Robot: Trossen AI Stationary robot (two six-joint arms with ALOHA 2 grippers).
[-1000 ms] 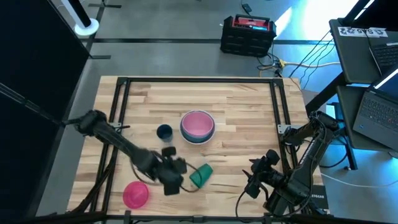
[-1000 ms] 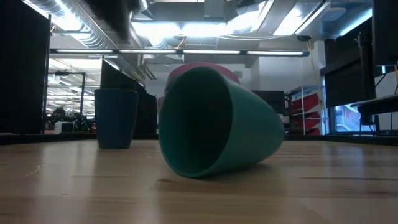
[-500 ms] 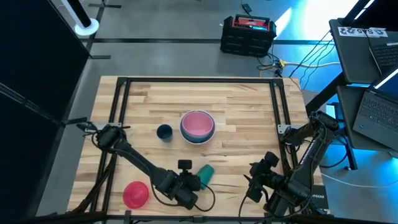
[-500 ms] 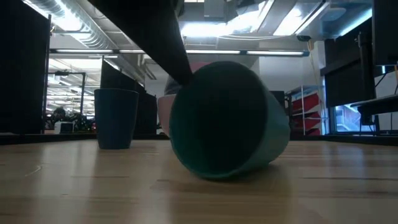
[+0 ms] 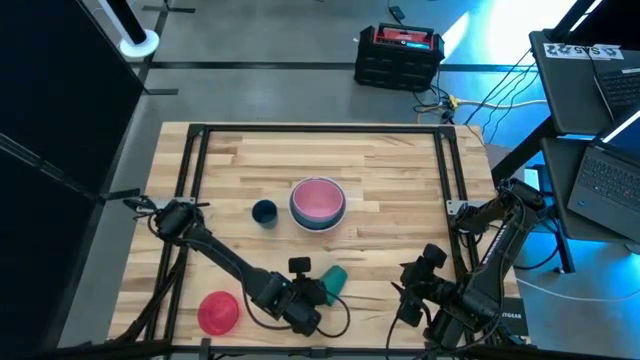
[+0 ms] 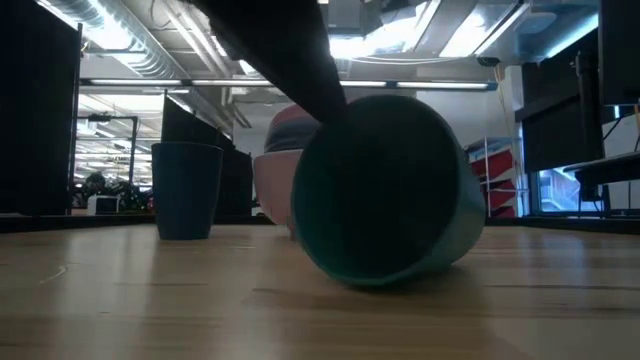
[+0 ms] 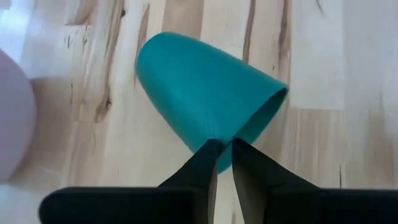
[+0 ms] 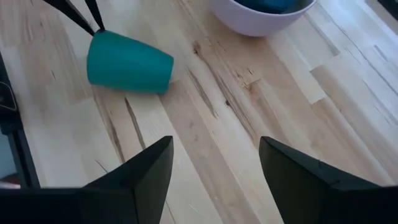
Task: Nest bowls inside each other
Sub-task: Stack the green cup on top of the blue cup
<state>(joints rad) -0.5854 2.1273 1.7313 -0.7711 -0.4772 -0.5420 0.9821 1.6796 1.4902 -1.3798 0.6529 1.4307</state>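
A green cup [image 5: 334, 277] [image 7: 199, 87] lies on its side on the wooden table, near the front edge. My left gripper [image 5: 318, 291] [image 7: 225, 146] reaches down to its rim with only a slit between the fingers. A stack of bowls [image 5: 318, 203], pink on top, stands upright at mid-table. A small dark blue cup [image 5: 264, 212] stands left of it. A magenta bowl [image 5: 218, 312] sits at the front left. My right gripper [image 5: 415, 285] [image 8: 214, 162] hangs open over the front right, with nothing between its fingers. My left gripper meets the green cup at its rim [image 7: 247, 134], the wide end, with both fingertips [image 8: 93, 20] close together. The fingers slant down from the table's left. Whether the cup's wall lies between them I cannot tell. The cup stays on its side on the table.
Black frame rails [image 5: 190, 180] [image 5: 445, 170] run along the table's left and right sides. Bare wood [image 5: 375, 250] lies between the green cup and my right gripper. The table's near edge is close behind both grippers.
My left gripper has gone down and toward the table's right edge, reaching the green cup's rim. The cup, still on its side, has turned about so its mouth faces more toward the near edge. It has also slid a little toward the right.
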